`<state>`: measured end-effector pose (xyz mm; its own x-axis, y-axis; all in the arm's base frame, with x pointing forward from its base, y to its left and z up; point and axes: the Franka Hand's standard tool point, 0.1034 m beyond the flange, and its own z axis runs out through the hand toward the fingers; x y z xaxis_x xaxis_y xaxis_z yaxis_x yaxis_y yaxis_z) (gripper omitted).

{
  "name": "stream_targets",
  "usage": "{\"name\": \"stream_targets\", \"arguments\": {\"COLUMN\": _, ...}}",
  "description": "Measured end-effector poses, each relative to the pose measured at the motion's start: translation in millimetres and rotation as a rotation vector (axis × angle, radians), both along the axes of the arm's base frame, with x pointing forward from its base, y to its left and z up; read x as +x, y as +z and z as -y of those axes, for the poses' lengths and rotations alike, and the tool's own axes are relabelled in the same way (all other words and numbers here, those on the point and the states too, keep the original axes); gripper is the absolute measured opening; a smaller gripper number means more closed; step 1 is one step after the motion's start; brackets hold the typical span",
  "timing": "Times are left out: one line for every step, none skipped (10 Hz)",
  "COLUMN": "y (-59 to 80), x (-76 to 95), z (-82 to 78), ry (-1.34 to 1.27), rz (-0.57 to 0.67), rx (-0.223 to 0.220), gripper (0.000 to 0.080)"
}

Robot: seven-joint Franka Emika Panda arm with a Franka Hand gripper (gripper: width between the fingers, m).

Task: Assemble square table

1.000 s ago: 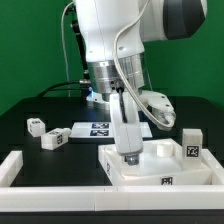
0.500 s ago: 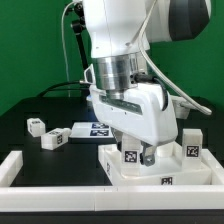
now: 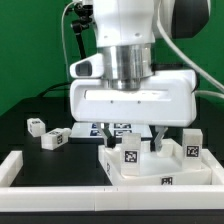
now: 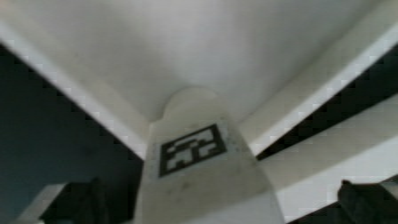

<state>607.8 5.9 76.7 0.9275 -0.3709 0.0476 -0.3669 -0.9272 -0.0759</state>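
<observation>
**White leg under the tool: risk of a crooked seat**

White plastic leg (image 3: 130,155) stands upright directly under the tool (image 3: 135,140), its foot in a corner of the square tabletop (image 3: 150,172) below. The jaws look spread, straddling the leg without touching it. Closing off-centre could tilt the leg and jam it in its socket. A second upright leg (image 3: 192,147) stands near the tool, on the exterior view's right, where a swing could clip it. Two loose legs (image 3: 36,125) (image 3: 52,138) lie well away on the worktop (image 3: 30,150).
</observation>
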Motion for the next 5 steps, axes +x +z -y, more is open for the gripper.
{"name": "stream_targets", "arguments": {"y": 4.4, "x": -7.0, "z": -1.1, "ry": 0.136, "rz": 0.006, "rx": -0.013, "gripper": 0.0649}}
{"name": "stream_targets", "arguments": {"y": 4.1, "x": -7.3, "z": 0.4, "ry": 0.14, "rz": 0.018, "rx": -0.017, "gripper": 0.0649}}
{"name": "stream_targets", "arguments": {"y": 3.1, "x": -7.8, "z": 0.1, "ry": 0.112, "rz": 0.014, "rx": -0.014, "gripper": 0.0649}}
{"name": "stream_targets", "arguments": {"y": 2.9, "x": -7.9, "z": 0.2, "ry": 0.113, "rz": 0.014, "rx": -0.014, "gripper": 0.0513}}
{"name": "stream_targets", "arguments": {"y": 2.5, "x": -8.1, "z": -0.3, "ry": 0.039, "rz": 0.01, "rx": -0.006, "gripper": 0.0374}}
